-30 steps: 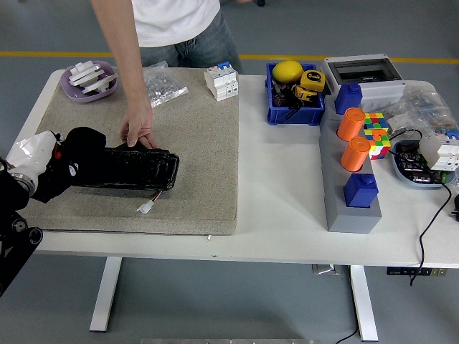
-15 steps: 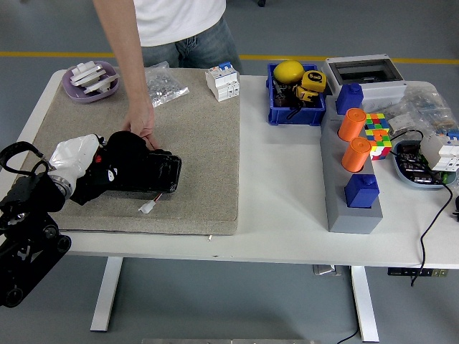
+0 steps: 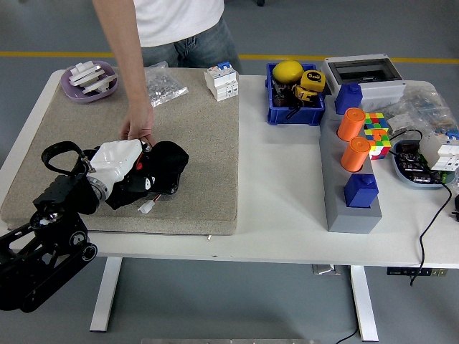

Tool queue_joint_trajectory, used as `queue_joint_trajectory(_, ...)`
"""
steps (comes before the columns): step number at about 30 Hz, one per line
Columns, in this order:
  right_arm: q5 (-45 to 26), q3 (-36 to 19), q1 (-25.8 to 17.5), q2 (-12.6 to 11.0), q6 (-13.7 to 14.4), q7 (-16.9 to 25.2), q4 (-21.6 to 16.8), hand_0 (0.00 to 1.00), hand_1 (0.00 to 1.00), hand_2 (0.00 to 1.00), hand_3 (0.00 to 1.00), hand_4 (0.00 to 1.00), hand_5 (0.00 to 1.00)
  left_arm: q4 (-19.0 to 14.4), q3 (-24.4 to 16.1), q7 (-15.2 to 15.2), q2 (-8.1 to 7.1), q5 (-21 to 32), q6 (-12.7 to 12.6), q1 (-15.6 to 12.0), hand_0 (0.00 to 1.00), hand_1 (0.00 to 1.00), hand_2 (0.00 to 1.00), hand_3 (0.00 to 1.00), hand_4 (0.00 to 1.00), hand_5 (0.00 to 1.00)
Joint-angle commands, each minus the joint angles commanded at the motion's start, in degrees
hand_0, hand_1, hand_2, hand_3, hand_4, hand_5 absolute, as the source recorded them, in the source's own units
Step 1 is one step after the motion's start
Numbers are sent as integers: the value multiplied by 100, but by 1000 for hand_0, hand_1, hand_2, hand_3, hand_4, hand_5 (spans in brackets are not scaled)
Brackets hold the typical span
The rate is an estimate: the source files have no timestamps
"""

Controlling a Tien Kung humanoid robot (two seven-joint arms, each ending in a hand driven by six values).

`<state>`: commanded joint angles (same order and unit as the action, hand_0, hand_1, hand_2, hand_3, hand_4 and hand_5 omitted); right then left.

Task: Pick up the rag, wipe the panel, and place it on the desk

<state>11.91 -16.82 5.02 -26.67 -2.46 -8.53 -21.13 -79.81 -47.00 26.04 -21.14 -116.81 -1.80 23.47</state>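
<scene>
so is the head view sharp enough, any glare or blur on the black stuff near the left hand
Head view: lit evenly, soft shadows, mostly sharp; the robot's left hand and the black rag on the black panel merge into one dark mass, edges unclear; no strong glare.

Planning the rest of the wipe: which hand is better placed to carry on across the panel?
Left. The left hand already lies on the black panel with the dark rag under it, while a person's hand steadies the far edge. The right arm isn't in view.
</scene>
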Motion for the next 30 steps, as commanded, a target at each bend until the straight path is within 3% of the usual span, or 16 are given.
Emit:
queue_joint_trajectory(8,-63,7,-10,-1,-17,-5,5,763,648,689,730,998,640,-38,182,28,74,31,9,44,233,242,524,443,64,2)
queue_joint_trajectory(15,-62,9,-19,1,-17,-5,1,763,648,689,730,998,638,-68,71,73,57,16,23,2,233,244,525,443,65,2)
queue_joint_trajectory(30,-68,52,-27,-28,-27,-14,-21,764,648,689,731,998,641,226,-644,182,-199,-145,115,-371,233,250,529,452,90,2)
